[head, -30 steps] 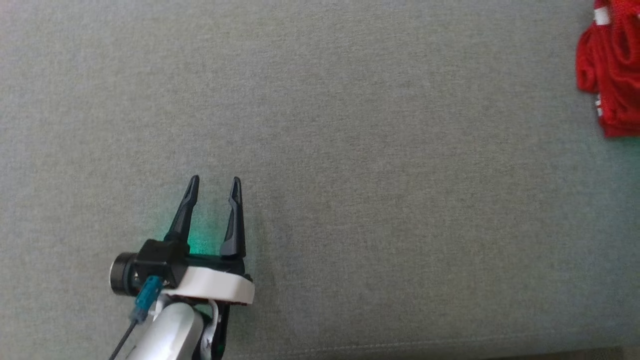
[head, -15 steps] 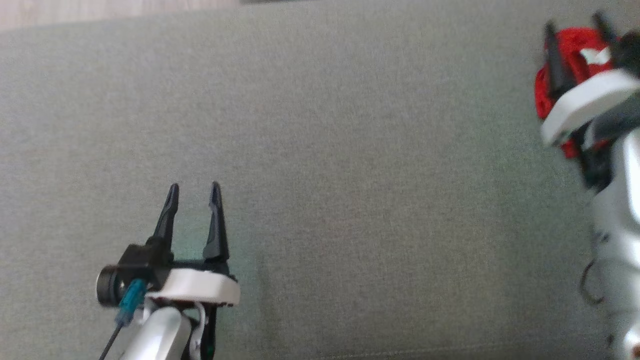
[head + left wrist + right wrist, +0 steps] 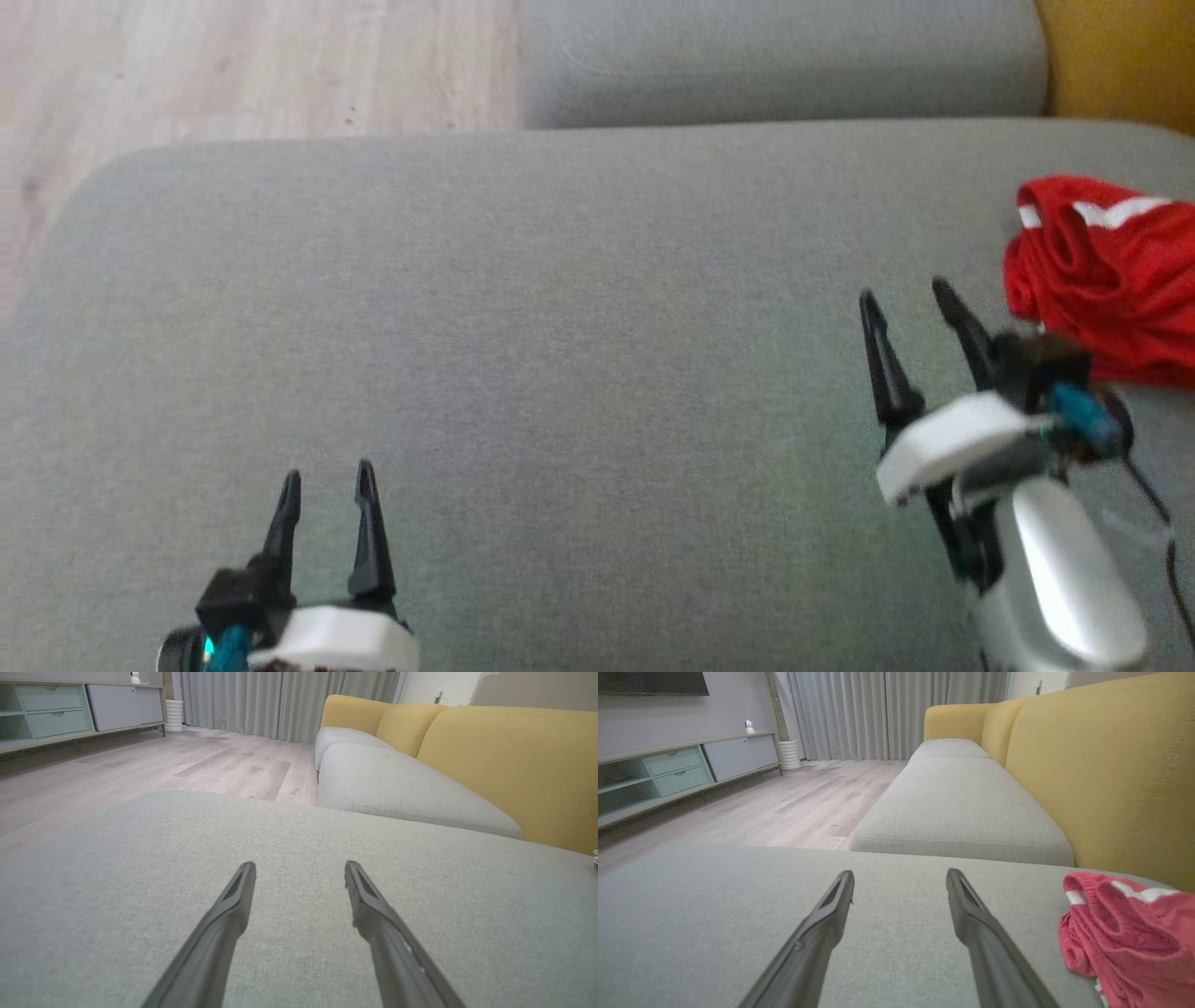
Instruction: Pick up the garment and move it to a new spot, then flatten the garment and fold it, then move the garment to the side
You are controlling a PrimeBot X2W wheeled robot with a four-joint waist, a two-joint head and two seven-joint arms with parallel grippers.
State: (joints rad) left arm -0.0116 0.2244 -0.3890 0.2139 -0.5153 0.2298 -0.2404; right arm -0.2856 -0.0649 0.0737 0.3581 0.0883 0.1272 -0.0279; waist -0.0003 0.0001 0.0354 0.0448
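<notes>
Garment (image 3: 1111,280): red, crumpled in a loose heap with deep folds and rolled edges. Fabric looks knit or mesh. White stripes run along its upper edge, and a bit more white shows low down in the right wrist view (image 3: 1129,933). It is not flattened or folded. It lies at the right side of the grey cushion (image 3: 597,327), close to the yellow backrest (image 3: 1120,56), and the head view's right edge cuts it off.

Right gripper (image 3: 906,290): jaws spread wide, nothing between them. It sits just left of the garment, fingers pointing up the view. Its wrist body overlaps the garment's lower edge in the head view; contact cannot be told there. In the right wrist view the gripper (image 3: 900,872) is over bare cushion. The garment lies off to the right of the fingers with a strip of cushion between.

Left gripper (image 3: 329,469): jaws also wide apart and empty, at the lower left, well apart from the garment. Its wrist view (image 3: 300,864) has bare cushion under the fingers.

A second grey cushion (image 3: 775,56) lies beyond, with wood floor (image 3: 233,65) at the upper left. Head view is a bit blurred.
</notes>
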